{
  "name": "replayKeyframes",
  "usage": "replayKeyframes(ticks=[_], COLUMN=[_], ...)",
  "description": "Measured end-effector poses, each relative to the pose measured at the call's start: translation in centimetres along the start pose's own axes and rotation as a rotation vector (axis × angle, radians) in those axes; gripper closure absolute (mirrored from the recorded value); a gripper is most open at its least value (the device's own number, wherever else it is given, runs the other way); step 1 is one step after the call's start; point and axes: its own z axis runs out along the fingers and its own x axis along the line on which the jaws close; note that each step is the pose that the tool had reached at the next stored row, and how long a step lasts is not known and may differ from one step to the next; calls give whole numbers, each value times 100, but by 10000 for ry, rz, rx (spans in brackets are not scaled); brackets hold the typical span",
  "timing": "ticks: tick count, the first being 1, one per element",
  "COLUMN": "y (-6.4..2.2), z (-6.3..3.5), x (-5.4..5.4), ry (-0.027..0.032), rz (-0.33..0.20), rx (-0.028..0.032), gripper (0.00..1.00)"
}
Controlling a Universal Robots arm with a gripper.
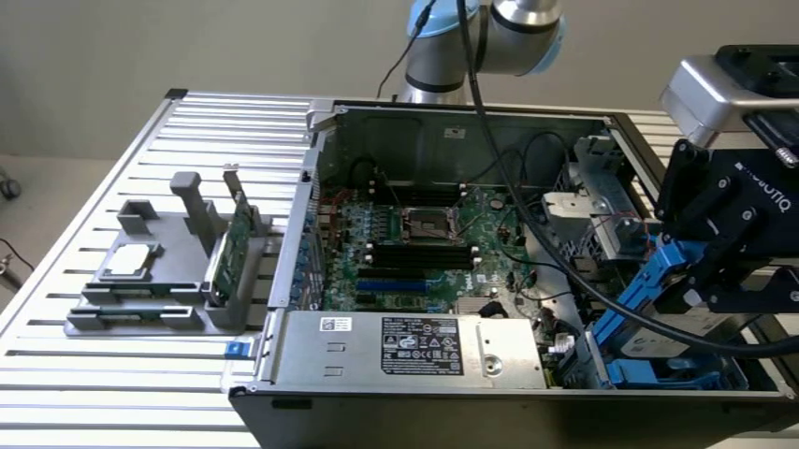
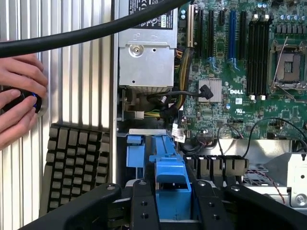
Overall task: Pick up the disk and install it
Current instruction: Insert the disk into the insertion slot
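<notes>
Slatted metal surface [image 1: 150, 140], open computer case [image 1: 374, 374], disk [image 1: 643, 309] in my grip.
My gripper [image 2: 173, 201] is clamped on the disk's blue carrier, which hangs tilted over the case's corner on the exterior view's right, beside the motherboard [image 1: 413, 234]. Seating it well, I judge, needs the carrier square to its slot and clear of the black cable [image 1: 587, 290].

You're at a robotics lab bench: slotted alu table [image 1: 112, 412], UR arm [image 1: 487, 37], open PC chassis [image 1: 413, 140] w/ mobo [image 1: 413, 234] exposed, grey parts fixture [image 1: 138, 318], kbd [image 2: 76, 163] near your hand [image 2: 19, 96].
</notes>
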Motion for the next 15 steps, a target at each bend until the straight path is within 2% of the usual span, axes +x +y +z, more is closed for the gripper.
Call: replayKeyframes(ticks=[15], y=[-8], z=[181], x=[-2], ry=[-3], rz=[-66], rx=[-2], gripper=[67])
